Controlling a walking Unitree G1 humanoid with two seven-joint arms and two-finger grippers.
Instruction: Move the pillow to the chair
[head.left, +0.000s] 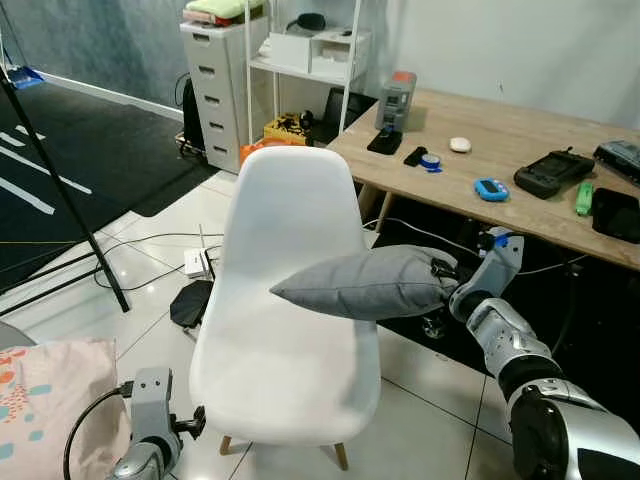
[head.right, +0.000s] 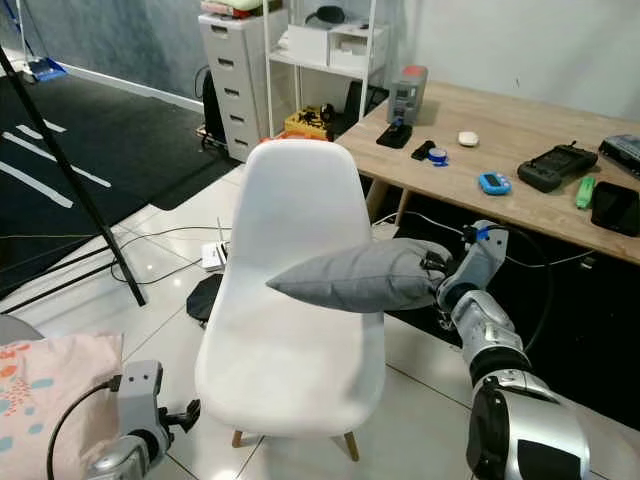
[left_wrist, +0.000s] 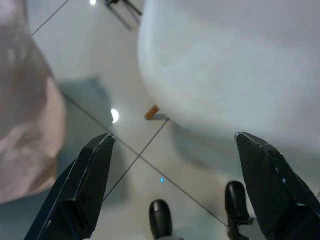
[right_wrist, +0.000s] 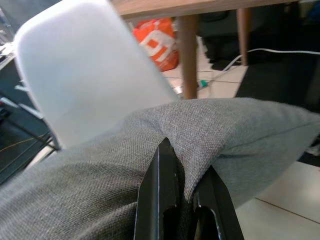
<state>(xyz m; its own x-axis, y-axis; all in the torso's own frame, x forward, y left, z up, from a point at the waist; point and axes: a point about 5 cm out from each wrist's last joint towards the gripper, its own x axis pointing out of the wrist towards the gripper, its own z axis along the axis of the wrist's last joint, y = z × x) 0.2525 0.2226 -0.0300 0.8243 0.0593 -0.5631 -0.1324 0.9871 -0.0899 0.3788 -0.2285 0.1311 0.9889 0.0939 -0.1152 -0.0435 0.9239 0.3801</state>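
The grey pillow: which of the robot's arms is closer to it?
Right. The right gripper pinches the grey pillow by its end over the white chair. The left gripper hangs open low beside the chair's front, apart from it.

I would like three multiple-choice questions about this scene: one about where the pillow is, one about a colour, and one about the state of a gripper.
1. Where is the grey pillow?
A. flat on the floor
B. held in the air over the seat of the white chair
C. on the wooden desk

2. What colour is the chair?
A. white
B. black
C. red

3. How is the right gripper?
A. open and empty
B. shut on the pillow
C. resting on the desk

Answers: 1 B, the pillow hangs above the seat without lying on it; 2 A, shell and back are white; 3 B, its fingers pinch the grey cloth.
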